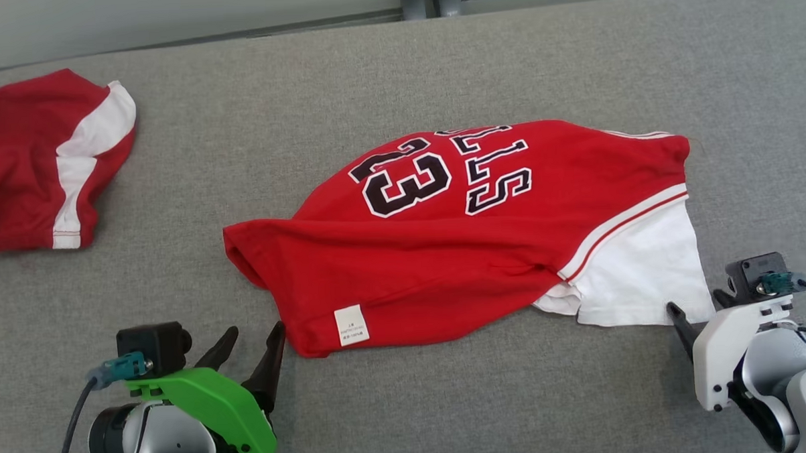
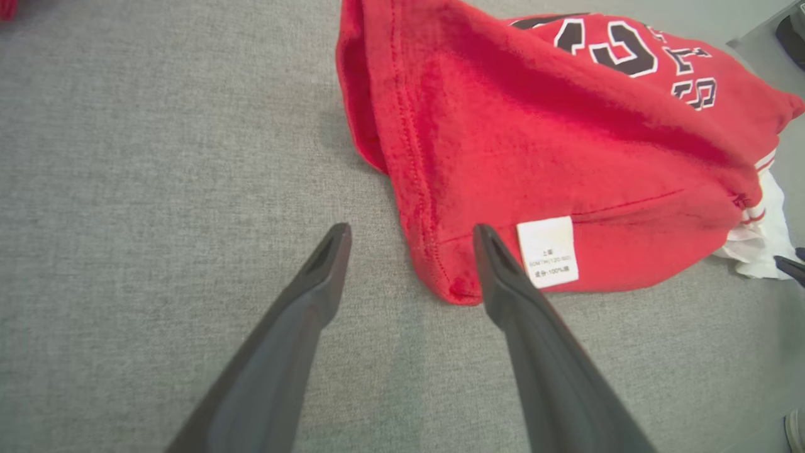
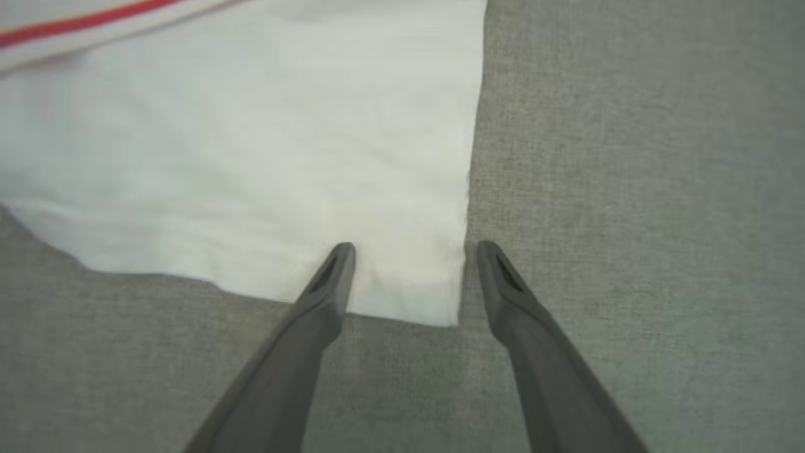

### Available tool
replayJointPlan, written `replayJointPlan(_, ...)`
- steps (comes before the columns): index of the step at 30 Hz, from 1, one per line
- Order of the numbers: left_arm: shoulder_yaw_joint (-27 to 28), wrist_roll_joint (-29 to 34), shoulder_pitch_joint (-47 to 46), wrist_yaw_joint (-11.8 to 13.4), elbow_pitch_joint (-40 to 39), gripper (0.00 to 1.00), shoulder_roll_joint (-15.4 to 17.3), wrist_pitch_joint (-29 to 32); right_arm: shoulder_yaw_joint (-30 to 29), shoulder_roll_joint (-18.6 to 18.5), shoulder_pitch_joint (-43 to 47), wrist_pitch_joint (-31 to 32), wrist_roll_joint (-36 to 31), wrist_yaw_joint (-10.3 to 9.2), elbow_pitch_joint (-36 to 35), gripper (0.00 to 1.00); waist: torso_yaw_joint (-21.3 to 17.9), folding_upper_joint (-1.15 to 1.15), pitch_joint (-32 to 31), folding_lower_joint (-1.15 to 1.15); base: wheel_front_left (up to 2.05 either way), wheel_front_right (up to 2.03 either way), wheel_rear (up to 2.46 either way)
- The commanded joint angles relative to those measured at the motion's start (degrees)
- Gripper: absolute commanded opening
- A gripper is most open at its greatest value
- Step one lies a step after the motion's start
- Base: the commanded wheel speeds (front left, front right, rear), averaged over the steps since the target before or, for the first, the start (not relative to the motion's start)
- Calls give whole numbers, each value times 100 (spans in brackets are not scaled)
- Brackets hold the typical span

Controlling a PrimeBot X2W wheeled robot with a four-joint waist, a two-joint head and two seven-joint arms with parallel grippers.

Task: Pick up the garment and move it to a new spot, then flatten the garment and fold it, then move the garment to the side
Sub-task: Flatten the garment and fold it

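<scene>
Both wide: my left tool [image 2: 410, 231] straddles the crumpled red-and-white fabric jersey's [image 1: 457, 251] hem corner, right tool [image 3: 414, 246] its white corner, for lifting.

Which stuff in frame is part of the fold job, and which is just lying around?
Job:
- red jersey, number 23, in the middle
- left claw, open at its labelled corner
- right claw, open at its white corner

Lying about:
- red and white garment, far left, apart from the jersey
</scene>
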Motion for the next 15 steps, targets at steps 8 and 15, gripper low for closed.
replayJointPlan(8,35,-285,-252,52,222,100,-143,129,78,43,-180,58,179,-7,563,100,45,39,565,0,0,0,0)
replayJointPlan(15,-101,-350,-333,-15,360,100,-210,128,157,147,-254,-35,176,-12,918,100,17,39,644,0,0,0,0)
